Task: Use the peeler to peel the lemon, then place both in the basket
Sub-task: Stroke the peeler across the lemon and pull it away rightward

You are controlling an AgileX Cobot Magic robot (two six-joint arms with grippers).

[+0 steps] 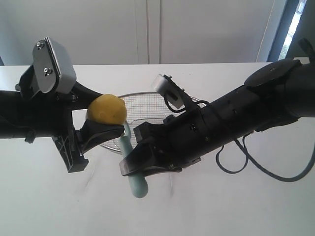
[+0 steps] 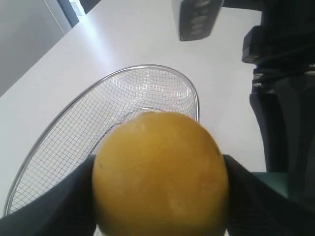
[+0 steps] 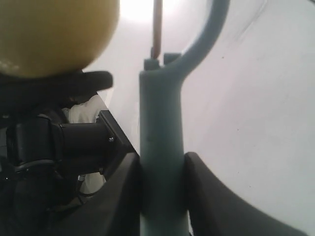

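My left gripper (image 1: 101,129) is shut on the yellow lemon (image 1: 107,109), holding it above the table just in front of the wire basket (image 1: 143,101). In the left wrist view the lemon (image 2: 160,172) fills the space between the black fingers (image 2: 54,206), with the basket (image 2: 103,113) behind it. My right gripper (image 1: 142,164) is shut on the pale teal handle of the peeler (image 1: 133,162). The peeler head points up toward the lemon's right side. In the right wrist view the peeler (image 3: 162,147) stands clamped between both fingers, its head close beside the lemon (image 3: 54,34).
The white table (image 1: 221,206) spreads around both arms. A black cable (image 1: 266,169) loops from the right arm onto the table. A wall with a door seam rises behind the table's far edge.
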